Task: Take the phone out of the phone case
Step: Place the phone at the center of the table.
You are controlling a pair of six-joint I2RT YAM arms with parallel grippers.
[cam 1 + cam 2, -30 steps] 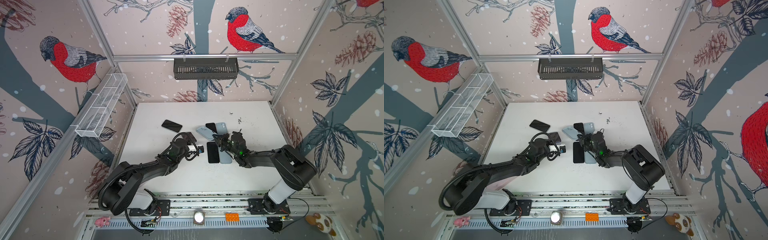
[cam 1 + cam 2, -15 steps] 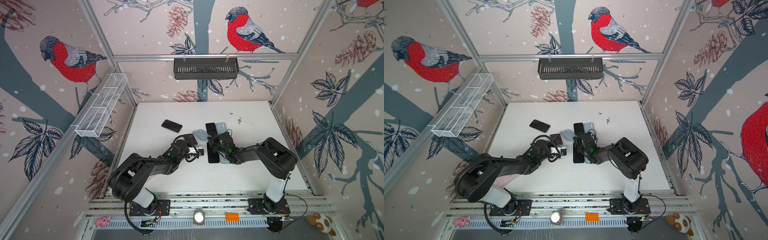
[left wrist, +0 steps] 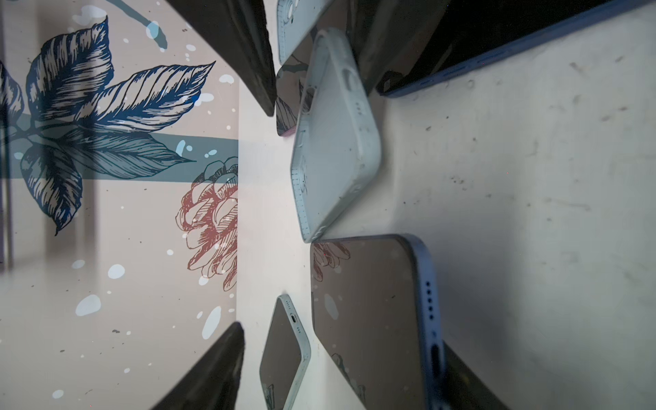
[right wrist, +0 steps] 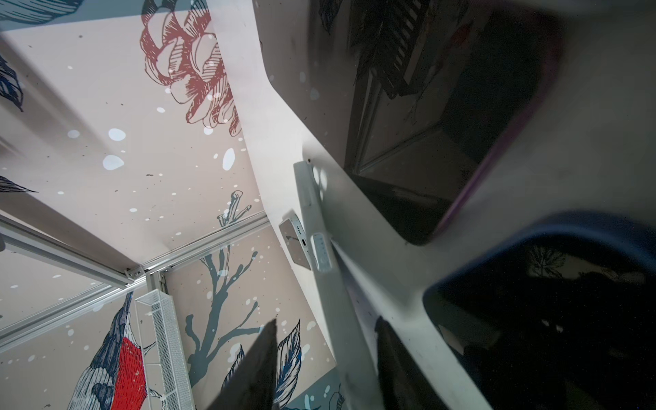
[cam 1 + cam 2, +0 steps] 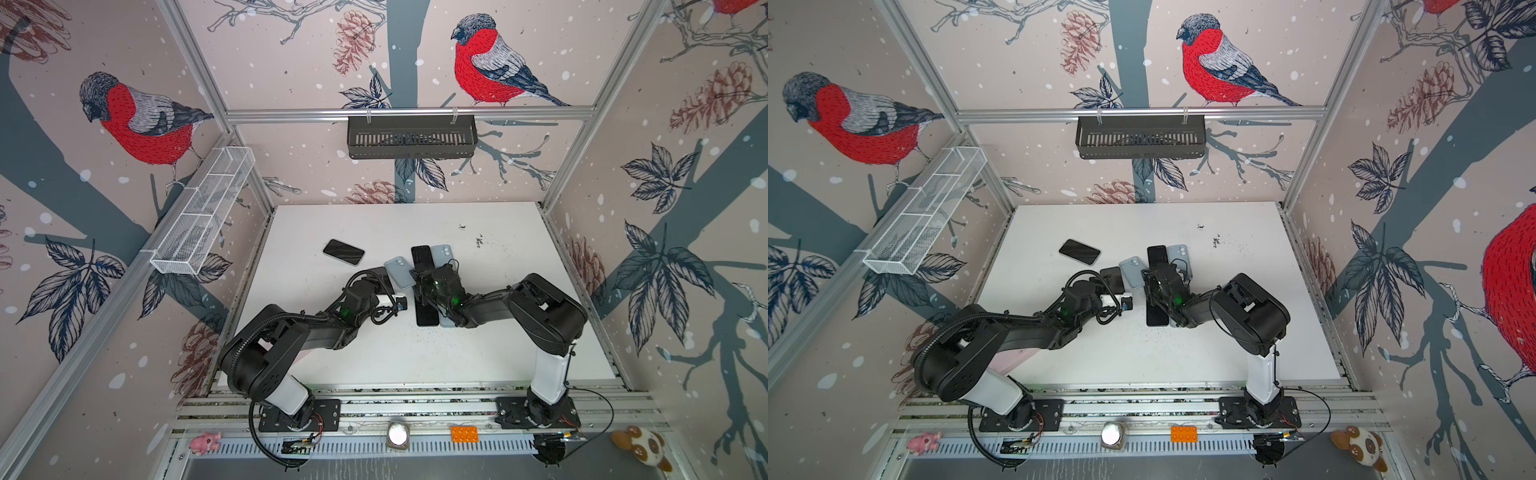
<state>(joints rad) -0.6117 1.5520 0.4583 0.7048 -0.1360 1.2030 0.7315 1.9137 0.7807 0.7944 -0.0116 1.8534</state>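
Left gripper (image 3: 255,220) and right gripper (image 4: 326,321) are spread, pinching nothing. The pale blue phone case (image 5: 398,272) lies on the white tabletop (image 5: 498,332), a flat black phone (image 5: 427,313) near its 5 o'clock.

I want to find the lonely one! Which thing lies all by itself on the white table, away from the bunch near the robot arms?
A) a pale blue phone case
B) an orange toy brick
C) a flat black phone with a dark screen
C: the flat black phone with the dark glass screen lies alone on the white table, apart from the nearest pale blue phone case.
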